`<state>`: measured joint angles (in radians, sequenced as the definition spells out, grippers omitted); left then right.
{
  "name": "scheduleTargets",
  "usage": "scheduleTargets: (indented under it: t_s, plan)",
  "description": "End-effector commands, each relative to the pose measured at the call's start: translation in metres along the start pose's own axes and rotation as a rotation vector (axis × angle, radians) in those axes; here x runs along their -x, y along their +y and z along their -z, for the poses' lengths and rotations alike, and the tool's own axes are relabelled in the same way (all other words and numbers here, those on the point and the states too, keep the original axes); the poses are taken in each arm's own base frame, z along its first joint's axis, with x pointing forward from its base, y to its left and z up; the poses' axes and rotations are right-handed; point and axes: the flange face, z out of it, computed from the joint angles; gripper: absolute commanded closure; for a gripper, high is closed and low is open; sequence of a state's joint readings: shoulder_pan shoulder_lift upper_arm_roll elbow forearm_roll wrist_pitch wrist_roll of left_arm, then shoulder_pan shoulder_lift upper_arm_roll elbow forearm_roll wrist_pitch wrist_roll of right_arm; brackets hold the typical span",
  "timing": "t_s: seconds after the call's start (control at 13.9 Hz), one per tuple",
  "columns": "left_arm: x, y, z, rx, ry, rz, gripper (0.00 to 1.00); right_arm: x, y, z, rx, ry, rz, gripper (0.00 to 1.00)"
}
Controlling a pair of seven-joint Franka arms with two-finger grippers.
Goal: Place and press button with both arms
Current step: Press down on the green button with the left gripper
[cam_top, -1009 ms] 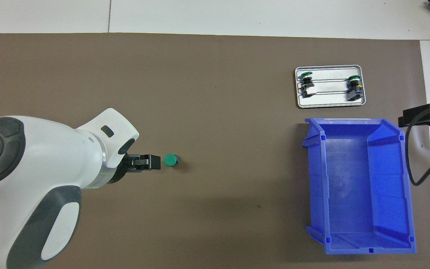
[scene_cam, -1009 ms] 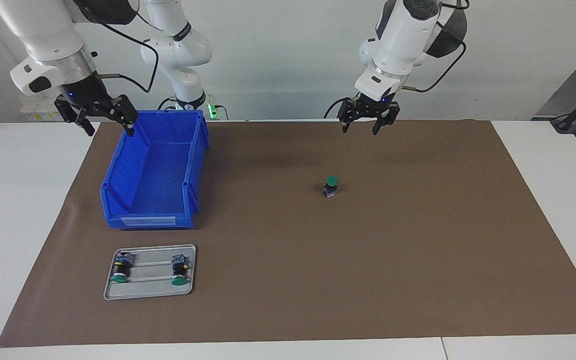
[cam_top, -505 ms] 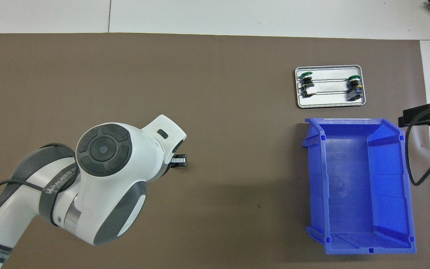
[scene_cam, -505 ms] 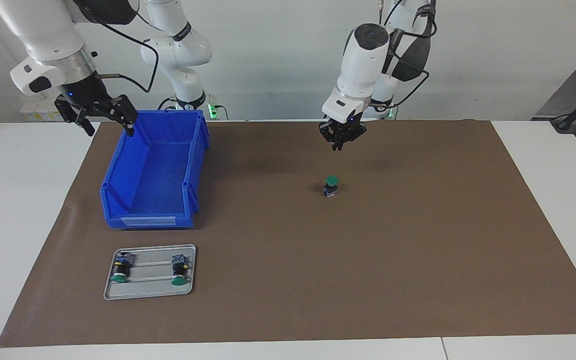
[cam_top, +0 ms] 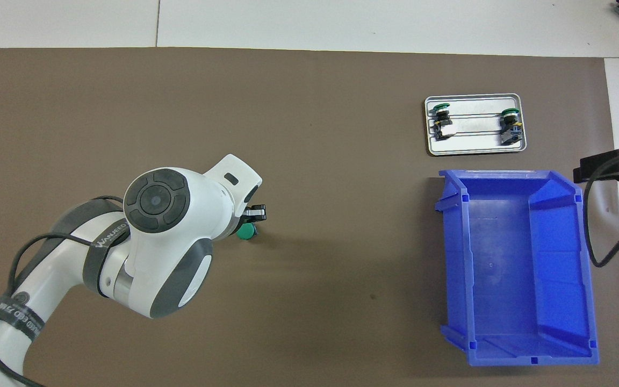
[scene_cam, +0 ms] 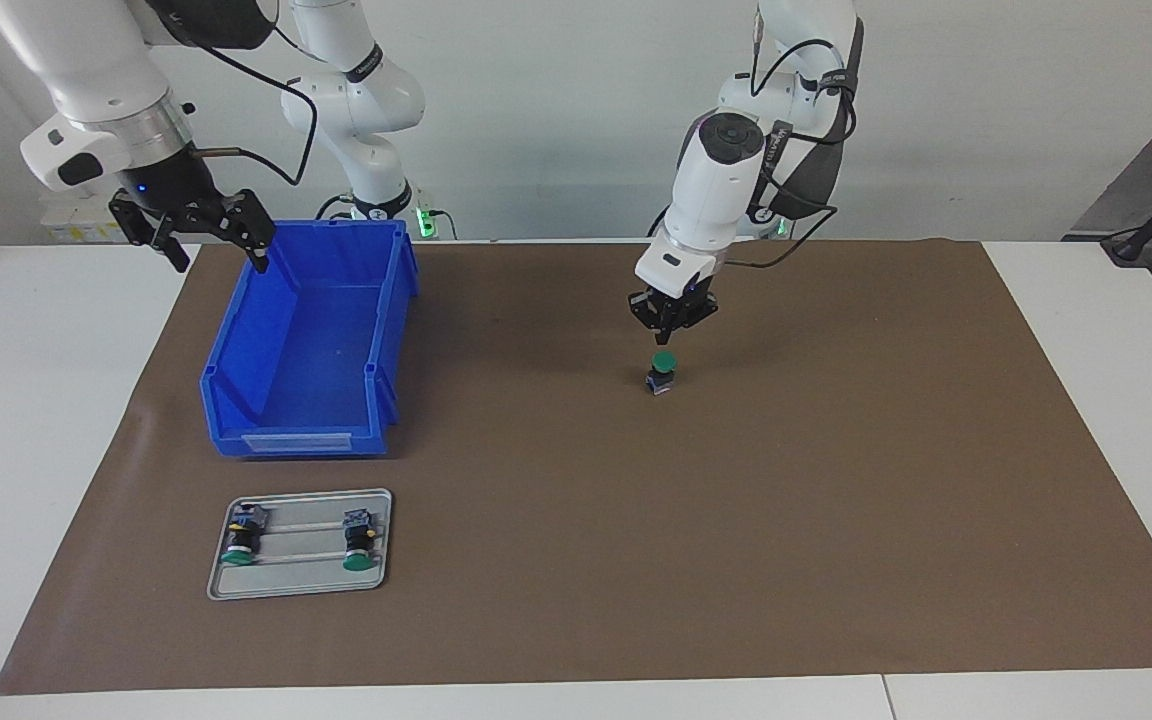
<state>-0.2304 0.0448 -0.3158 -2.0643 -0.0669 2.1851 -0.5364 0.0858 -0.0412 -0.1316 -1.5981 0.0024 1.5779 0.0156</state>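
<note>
2 tools: left tool [scene_cam: 673, 338] closed just above button [scene_cam: 663, 371]; right tool [scene_cam: 207, 235] open, waiting over bin [scene_cam: 308, 340] edge.

White jointed arms [scene_cam: 726, 170] with grey caps, black cables, black grippers [scene_cam: 673, 328].

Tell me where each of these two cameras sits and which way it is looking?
Facing view: high across the table, looking back at the robots; both arms show, the shut left pincer just above the button, the open right pincer waiting beside the blue bin.
Overhead view: high above the robots' end, looking forward and steeply down; the left arm fills the lower corner, its pincer over the button; the right pincer shows at the edge.
Shared: button, bin, tray, brown mat, turned half round.
</note>
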Motion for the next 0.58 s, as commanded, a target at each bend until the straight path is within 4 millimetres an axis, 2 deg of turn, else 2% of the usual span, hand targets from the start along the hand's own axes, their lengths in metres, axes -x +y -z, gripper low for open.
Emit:
scheduleTargets:
  t_s: [0.0, 0.5]
  plan:
    - [0.001, -0.010, -0.018, -0.009, 0.011, -0.010, 1.00, 0.005, 0.002, 0.001, -0.001, 0.003, 0.022, 0.00]
    - [-0.002, -0.013, -0.045, 0.005, 0.018, -0.003, 1.00, 0.004, 0.002, 0.000, -0.001, 0.002, 0.022, 0.00]
